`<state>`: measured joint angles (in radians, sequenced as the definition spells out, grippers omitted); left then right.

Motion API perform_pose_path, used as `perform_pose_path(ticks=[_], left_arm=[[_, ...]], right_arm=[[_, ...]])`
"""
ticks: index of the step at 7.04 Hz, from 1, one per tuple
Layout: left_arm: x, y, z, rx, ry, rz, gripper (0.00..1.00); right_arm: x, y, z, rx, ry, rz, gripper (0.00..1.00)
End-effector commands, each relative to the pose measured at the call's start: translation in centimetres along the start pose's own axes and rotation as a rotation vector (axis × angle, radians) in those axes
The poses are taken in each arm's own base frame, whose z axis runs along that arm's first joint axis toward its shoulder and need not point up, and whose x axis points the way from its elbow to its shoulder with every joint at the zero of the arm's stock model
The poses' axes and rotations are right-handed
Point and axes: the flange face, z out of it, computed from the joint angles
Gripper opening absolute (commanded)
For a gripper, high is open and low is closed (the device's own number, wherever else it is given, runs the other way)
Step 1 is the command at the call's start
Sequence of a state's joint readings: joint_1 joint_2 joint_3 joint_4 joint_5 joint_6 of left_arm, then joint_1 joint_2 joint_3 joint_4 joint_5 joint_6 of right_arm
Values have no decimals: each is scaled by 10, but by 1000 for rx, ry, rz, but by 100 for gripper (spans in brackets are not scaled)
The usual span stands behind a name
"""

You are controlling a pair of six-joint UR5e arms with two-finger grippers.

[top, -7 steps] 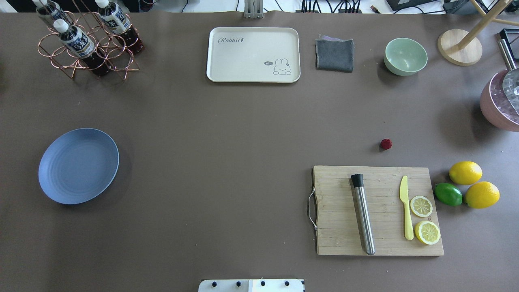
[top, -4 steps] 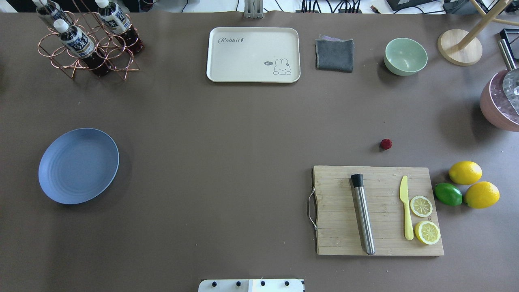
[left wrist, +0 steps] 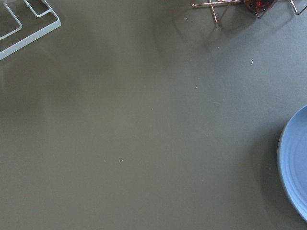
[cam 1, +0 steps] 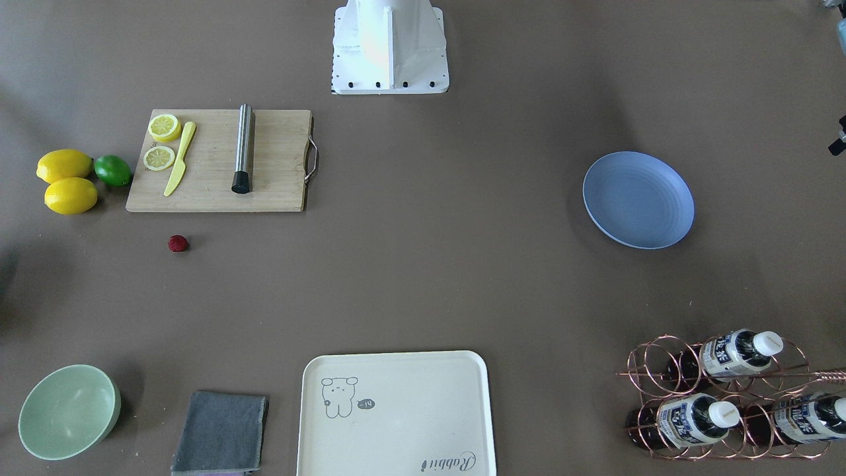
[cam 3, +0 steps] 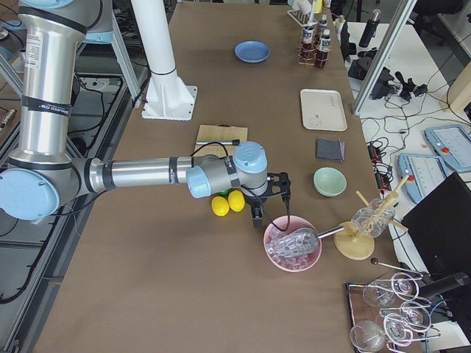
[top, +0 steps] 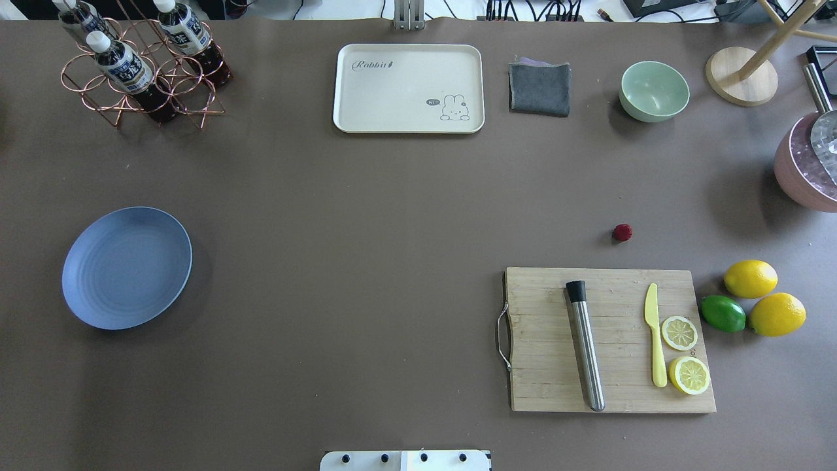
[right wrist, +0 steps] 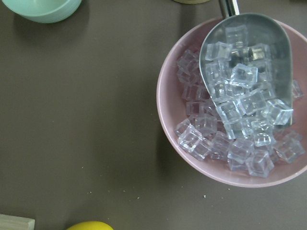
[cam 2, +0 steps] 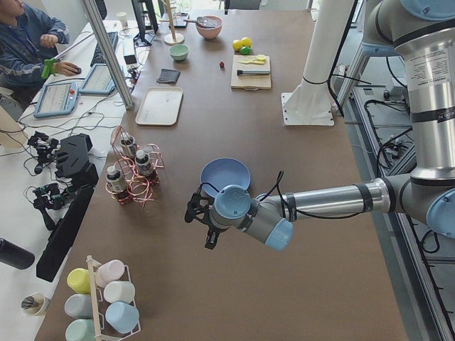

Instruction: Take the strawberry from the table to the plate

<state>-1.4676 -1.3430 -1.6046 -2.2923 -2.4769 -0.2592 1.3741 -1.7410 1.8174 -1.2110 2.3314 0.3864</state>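
Strawberry (top: 622,232) sits on the bare surface (top: 392,229) just beyond the cutting board (top: 611,340), well apart from the plate (top: 127,267). Use your right gripper (cam 3: 271,204), the nearer one; it is already spread. Descend centred, pinch lightly.

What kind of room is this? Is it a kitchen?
Probably a robot lab, not a real kitchen. Big robot arms reach over the table, a person sits at a desk with tablets beside it, and the cutting board, lemons and ice bowl look like practice props.
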Motion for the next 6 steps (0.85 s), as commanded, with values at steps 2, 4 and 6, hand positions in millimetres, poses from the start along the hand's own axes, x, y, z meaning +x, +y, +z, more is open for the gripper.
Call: perform_pose_path(ticks=[2,4,6], left_arm=[[50,-1,83,16,16,-84,99],[84,-12,149,27,79,-48,98],[119,-29,169,29,117,-60,98]], right_arm=[[-33,5,23,14,-16,13,100],[-33,5,24,16,-16,6,100],[-34,5,24,16,-14,7,100]])
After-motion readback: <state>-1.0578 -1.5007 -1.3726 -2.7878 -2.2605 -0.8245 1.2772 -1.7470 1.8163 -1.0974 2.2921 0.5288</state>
